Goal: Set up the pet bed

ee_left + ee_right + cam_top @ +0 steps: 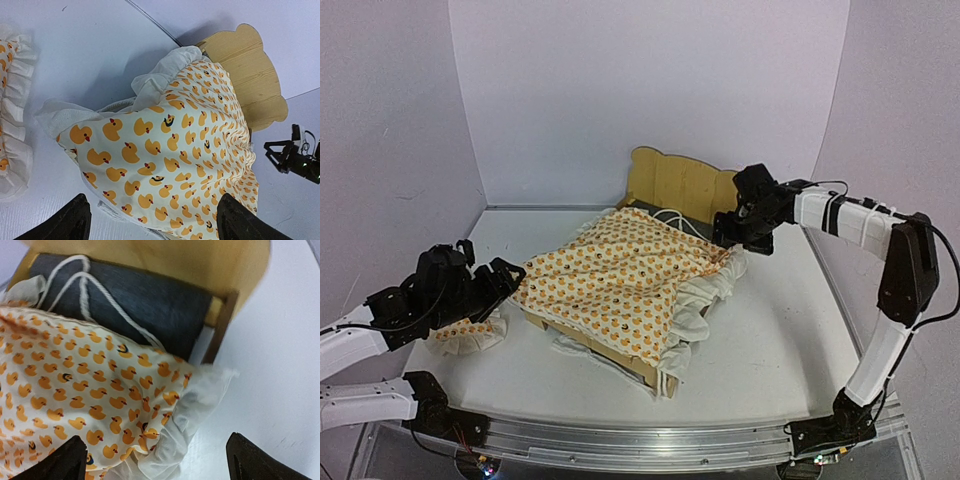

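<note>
The pet bed (672,183) stands mid-table, a plywood frame with a wavy headboard (250,75) at the far end and a dark grey base (160,305) showing near it. A duck-print ruffled cover (620,275) lies draped over most of the frame, and its white ties (85,285) rest on the grey base. My left gripper (508,276) is open beside the cover's left foot corner (165,150), holding nothing. My right gripper (730,235) is open just above the cover's white ruffle (200,400) at the head-right corner, fingers wide apart.
A small matching ruffled pillow (470,335) lies on the table under my left arm, at the left edge (10,125) of the left wrist view. White walls close in the back and both sides. The right arm (900,270) arches over the right of the table.
</note>
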Robot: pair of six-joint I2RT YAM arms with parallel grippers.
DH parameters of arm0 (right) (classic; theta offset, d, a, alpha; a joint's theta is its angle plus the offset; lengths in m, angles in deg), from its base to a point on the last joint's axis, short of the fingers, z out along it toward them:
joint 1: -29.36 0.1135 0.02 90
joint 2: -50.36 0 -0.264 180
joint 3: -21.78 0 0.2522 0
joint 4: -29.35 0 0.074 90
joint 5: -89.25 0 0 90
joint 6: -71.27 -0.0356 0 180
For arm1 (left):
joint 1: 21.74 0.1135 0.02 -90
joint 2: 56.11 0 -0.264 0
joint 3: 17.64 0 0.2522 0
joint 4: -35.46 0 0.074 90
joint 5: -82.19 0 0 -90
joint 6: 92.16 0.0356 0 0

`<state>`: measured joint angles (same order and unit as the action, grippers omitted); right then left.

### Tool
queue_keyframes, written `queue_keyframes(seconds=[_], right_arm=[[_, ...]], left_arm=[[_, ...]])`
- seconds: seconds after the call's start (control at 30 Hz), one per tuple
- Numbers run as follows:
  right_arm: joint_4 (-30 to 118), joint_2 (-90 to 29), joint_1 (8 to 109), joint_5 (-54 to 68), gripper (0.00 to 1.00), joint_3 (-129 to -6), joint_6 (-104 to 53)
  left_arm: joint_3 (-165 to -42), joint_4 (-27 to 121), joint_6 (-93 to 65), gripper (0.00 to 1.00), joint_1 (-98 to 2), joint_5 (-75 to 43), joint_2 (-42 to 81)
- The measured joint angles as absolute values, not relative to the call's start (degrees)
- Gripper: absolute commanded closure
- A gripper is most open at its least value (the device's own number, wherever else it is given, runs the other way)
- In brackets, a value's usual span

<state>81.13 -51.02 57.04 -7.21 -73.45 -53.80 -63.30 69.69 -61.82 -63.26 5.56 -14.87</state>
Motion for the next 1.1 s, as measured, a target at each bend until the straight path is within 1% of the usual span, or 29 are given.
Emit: queue_keyframes(seconds=[0.07,0.17,0.33,0.4,0.47,0.5,0.57,0.6,0.63,0.73,0.8,0.9,0.97,1.1], right_arm=[[82.09,-50.94,55.91,-7.19,0.02,-78.1,-42.19],[83.6,-52.58,52.37,-5.31,0.04,-86.08,-29.36],[83.6,-62.28,44.21,1.66,0.04,-101.8,-18.24],[84.19,-66.67,41.63,6.16,0.05,-106.67,-15.73],[85.37,-71.87,39.67,11.52,0.1,-112.31,-13.74],[85.79,-74.34,39.08,14.16,0.14,-114.78,-12.95],[86.42,-78.04,38.66,18.51,0.31,-117.93,-11.88],[86.86,-79.48,38.68,20.35,0.38,-119.0,-11.48],[86.77,-80.16,38.68,22.08,0.41,-120.05,-11.31],[87.25,-80.79,39.1,24.85,0.6,-121.03,-11.35],[86.66,-79.72,39.27,25.29,0.77,-119.02,-10.98],[83.14,-74.3,39.3,28.06,0.99,-109.45,-4.14],[80.96,-68.25,40.13,27.19,1.0,-100.31,1.63],[76.02,-55.83,43.16,13.81,1.0,-84.03,-8.12]], left_arm=[[-63.3,70.08,-61.73,0.12,-63.24,5.93,-15.03],[-63.3,70.32,-61.45,0.11,-63.26,5.58,-13.85],[-63.3,70.28,-60.88,0.11,-63.24,2.02,-12.38],[-63.21,69.99,-60.86,0.11,-63.26,-0.1,-12.34],[-62.58,69.1,-61.18,0.11,-63.26,-2.4,-12.67],[-61.9,68.44,-61.51,0.12,-63.26,-3.36,-13.04],[-60.11,67.11,-62.47,0.15,-63.31,-5.54,-13.74],[-59.3,66.41,-62.87,0.17,-63.33,-6.83,-13.69],[-58.71,65.75,-63.41,0.17,-63.33,-7.97,-13.1],[-58.78,63.39,-63.7,0.18,-63.87,-10.31,-8.62],[-59.65,62.19,-63.52,0.17,-64.44,-11.29,-4.12],[-62.36,61.54,-62.74,0.14,-64.84,-11.71,1.21],[-64.66,59.72,-61.93,0.11,-64.88,-11.4,6.11],[-68.72,58.98,-58.91,0.1,-63.98,-8.67,12.16]])
